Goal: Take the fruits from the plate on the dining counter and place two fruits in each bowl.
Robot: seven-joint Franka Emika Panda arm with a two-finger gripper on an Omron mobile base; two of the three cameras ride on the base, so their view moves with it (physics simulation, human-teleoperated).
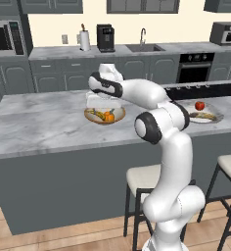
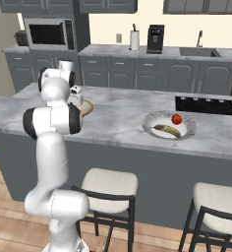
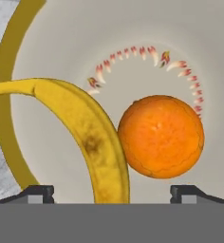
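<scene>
Release step: jaws spread wide, empty, above the tan bowl [image 1: 104, 115] holding a round orange [image 3: 160, 136] touching a curved yellow banana [image 3: 92, 142]. Next: fetch the red apple-like fruit [image 2: 176, 118] from the grey-rimmed plate [image 2: 152, 123].

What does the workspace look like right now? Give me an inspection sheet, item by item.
Surface: dining counter, grey-veined white marble top, dark base.
Job's things: bowl holds a banana and an orange, touching each other. Plate holds a red fruit and a second banana.
Clutter: nothing seen on the dining counter.
End effector: end effector open, directly above the bowl, fingertips clear of both fruits, holding nothing.
Cables: nothing seen.
Surroundings: two stools at the counter; wall counter with sink, coffee machine, paper towel roll; microwave; oven.
</scene>
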